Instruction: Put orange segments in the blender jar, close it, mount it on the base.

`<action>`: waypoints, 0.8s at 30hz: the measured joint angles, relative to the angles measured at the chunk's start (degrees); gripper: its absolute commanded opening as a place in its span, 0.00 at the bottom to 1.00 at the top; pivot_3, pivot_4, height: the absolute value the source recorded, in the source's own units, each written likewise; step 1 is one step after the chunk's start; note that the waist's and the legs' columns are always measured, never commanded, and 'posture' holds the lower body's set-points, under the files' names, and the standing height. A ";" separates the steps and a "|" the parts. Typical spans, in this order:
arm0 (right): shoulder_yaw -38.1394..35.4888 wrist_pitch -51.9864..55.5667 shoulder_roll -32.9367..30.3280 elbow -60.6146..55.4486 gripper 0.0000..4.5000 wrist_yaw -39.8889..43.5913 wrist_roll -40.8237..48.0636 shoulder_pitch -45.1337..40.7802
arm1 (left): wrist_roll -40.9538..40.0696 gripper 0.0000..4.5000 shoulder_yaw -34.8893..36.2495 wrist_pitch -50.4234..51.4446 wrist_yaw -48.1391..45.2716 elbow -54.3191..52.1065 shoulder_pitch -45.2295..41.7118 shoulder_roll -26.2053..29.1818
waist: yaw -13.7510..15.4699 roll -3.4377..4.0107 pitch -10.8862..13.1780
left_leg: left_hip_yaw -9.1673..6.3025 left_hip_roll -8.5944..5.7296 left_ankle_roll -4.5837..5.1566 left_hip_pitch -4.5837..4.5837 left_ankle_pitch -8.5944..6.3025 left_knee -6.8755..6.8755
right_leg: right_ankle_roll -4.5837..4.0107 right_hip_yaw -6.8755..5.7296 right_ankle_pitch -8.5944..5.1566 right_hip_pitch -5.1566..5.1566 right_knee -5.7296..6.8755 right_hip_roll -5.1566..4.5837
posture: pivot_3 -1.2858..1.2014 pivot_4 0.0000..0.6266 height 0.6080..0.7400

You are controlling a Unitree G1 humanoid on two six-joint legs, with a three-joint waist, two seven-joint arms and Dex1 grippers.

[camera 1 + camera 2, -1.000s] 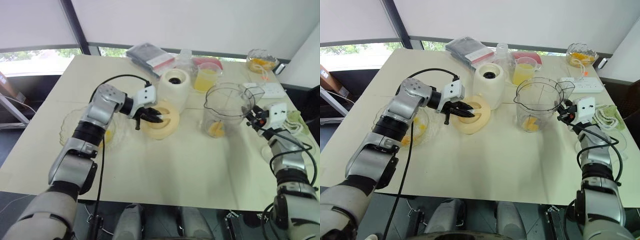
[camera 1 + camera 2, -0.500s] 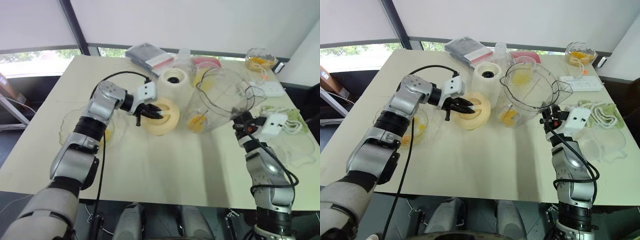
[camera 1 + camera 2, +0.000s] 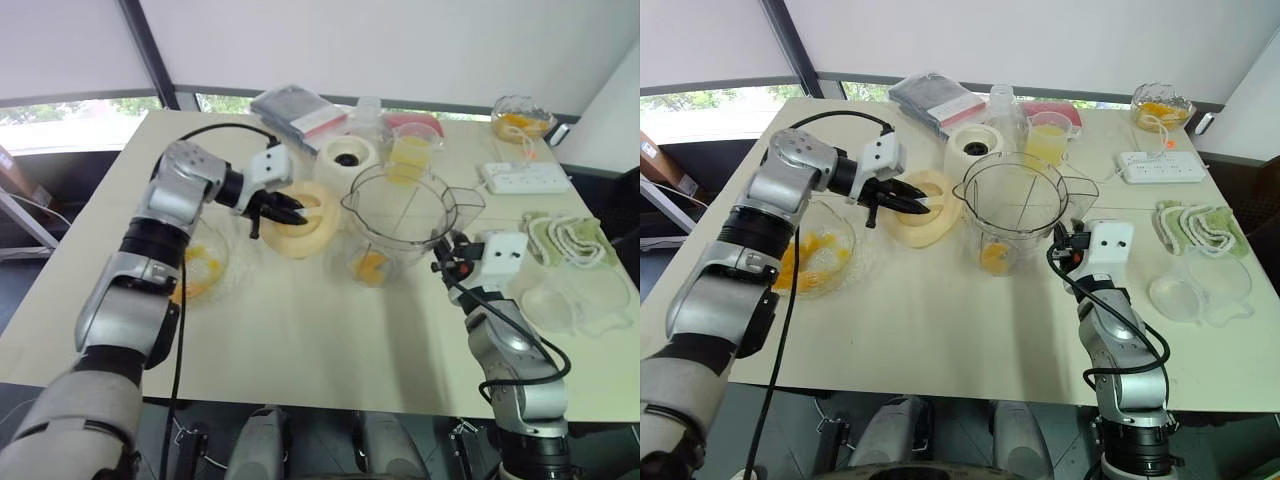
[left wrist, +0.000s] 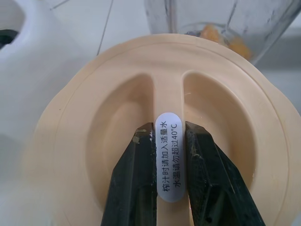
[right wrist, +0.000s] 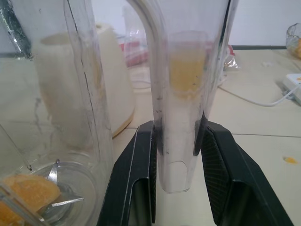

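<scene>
blender jar (image 5: pixel 56 117): rim cut off | base (image 4: pixel 28 70): mostly cropped

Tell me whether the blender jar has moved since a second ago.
Yes. The blender jar, held by its handle in the right end effector, has moved left: formerly well right of the base, now just in front.

Lab-like room: a table (image 3: pixel 300 330) by windows (image 3: pixel 60 110), power strip (image 3: pixel 525 178).

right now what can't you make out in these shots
- Orange segments in the blender jar: their count, blurred through the clear wall in the eye views.
- Lid: its underside and near rim, hidden by the left gripper in the left wrist view.
- Base: its lower front, behind the lid in the eye views.
- Blade: partly cut off by the right wrist view's edge.
</scene>
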 measured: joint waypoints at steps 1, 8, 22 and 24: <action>0.29 0.00 -0.14 0.00 0.18 0.26 -0.64 0.23 | -0.17 0.06 0.21 0.11 -0.14 0.04 -0.24 0.39 | 0.03 0.00 0.00 | 0.00 0.00 0.00 0.00 0.00 0.00 | 0.00 0.00 0.00 0.00 -0.01 0.00 | 0.52 0.24 1.00; 2.89 -1.26 -0.35 1.30 0.18 1.54 -4.91 1.66 | -0.25 0.06 0.31 1.12 -0.88 0.57 -2.15 1.52 | -0.01 -0.02 0.01 | 0.01 0.00 0.00 -0.01 0.00 0.00 | 0.01 -0.01 0.00 0.00 -0.02 0.00 | 0.52 0.24 1.00; 4.35 -17.42 3.93 11.17 0.18 1.95 -9.46 5.53 | -1.49 0.06 0.48 6.74 -0.13 0.23 -6.51 1.57 | -0.06 -0.04 0.01 | 0.00 0.01 0.00 0.01 0.00 0.00 | 0.01 -0.01 -0.01 0.01 0.00 0.02 | 0.52 0.24 1.00; 4.73 -17.85 3.48 11.30 0.18 1.97 -10.34 5.30 | -1.83 0.06 0.66 7.40 -0.20 0.76 -8.92 1.20 | -0.07 -0.04 0.01 | 0.00 0.01 0.00 0.02 0.00 0.00 | 0.00 0.00 -0.01 0.01 0.00 0.02 | 0.52 0.24 1.00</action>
